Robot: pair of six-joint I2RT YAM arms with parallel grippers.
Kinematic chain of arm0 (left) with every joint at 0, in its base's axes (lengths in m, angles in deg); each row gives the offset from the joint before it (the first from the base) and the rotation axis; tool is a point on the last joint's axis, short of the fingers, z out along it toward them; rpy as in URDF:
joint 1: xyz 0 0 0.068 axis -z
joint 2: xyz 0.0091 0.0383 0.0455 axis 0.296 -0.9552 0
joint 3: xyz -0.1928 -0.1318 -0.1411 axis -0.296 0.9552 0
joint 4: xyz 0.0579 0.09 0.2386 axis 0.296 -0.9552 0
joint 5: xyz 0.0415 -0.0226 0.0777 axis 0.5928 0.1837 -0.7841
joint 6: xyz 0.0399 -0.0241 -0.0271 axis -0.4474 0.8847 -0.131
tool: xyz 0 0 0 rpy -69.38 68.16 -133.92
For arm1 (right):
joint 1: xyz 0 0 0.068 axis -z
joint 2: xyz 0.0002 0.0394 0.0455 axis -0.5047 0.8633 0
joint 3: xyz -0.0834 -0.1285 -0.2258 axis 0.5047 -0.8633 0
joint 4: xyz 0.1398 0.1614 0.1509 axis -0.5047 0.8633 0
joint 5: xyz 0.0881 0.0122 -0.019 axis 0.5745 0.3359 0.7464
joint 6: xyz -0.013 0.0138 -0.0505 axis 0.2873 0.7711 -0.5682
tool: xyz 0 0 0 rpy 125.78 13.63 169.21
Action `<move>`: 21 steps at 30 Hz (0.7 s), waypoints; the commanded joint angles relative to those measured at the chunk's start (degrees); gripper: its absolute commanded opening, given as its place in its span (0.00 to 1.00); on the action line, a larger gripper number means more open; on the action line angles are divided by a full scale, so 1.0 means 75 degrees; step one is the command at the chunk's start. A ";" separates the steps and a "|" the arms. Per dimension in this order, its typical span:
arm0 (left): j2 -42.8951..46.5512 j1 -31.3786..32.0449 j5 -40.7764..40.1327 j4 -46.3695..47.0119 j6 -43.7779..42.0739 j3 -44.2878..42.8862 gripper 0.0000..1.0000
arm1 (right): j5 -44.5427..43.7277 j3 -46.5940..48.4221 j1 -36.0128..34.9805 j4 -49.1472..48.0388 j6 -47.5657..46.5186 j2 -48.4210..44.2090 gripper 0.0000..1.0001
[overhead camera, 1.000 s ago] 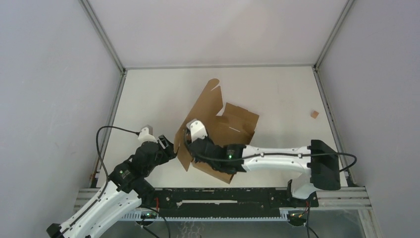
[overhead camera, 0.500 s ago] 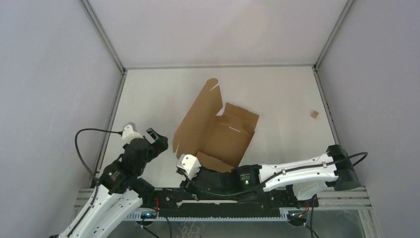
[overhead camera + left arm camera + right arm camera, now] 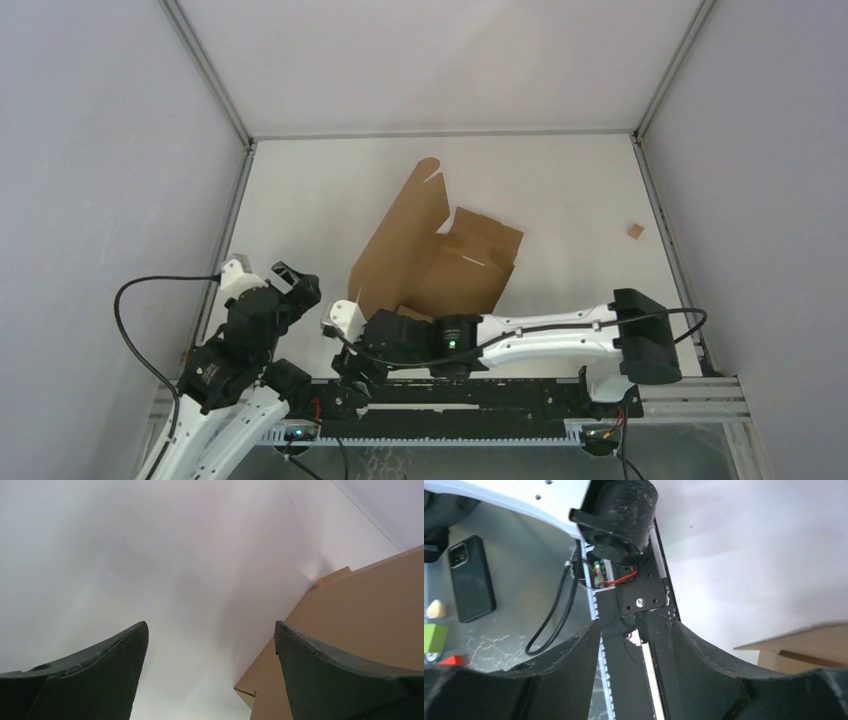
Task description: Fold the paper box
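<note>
The paper box (image 3: 440,255) is plain brown cardboard, partly folded, standing in the middle of the white table with one tall flap (image 3: 405,225) raised on its left. Its side also shows in the left wrist view (image 3: 360,605), and a corner shows in the right wrist view (image 3: 804,640). My left gripper (image 3: 293,277) (image 3: 211,625) is open, left of the box and apart from it. My right gripper (image 3: 350,372) (image 3: 634,625) hangs open over the near rail, below the box's near-left corner, with nothing between its fingers.
A tiny brown cardboard scrap (image 3: 634,230) lies at the far right of the table. The black mounting rail (image 3: 470,395) runs along the near edge. A dark phone (image 3: 471,577) and small blocks lie below the table. Grey walls close in three sides.
My left gripper opened wide and drew back left from the box's flap. My right gripper came out of the box and swung down-left to the near rail. The box stayed put.
</note>
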 commanded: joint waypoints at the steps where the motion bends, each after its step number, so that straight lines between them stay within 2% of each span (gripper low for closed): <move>1: 0.0109 -0.0052 -0.0284 -0.0144 -0.0063 -0.0521 1.00 | -0.0418 0.0787 0.0246 0.0029 -0.0257 0.0651 0.62; 5: 0.0060 -0.0057 -0.0296 -0.0144 -0.0115 -0.0579 1.00 | -0.1522 0.1214 0.0414 0.0368 -0.0399 0.1137 0.61; 10: 0.0043 -0.0051 -0.0285 -0.0096 -0.0147 -0.0541 1.00 | -0.2103 0.1284 0.0913 0.0541 -0.0437 0.1232 0.60; 17: -0.0030 -0.0057 -0.0096 0.0241 -0.0122 -0.0294 1.00 | -0.1594 0.1248 0.2162 0.0258 -0.0825 0.1189 0.60; 21: -0.0378 -0.0051 0.0415 0.0705 -0.0131 -0.0062 1.00 | -0.1081 0.1828 0.3140 0.0305 -0.0933 0.1564 0.60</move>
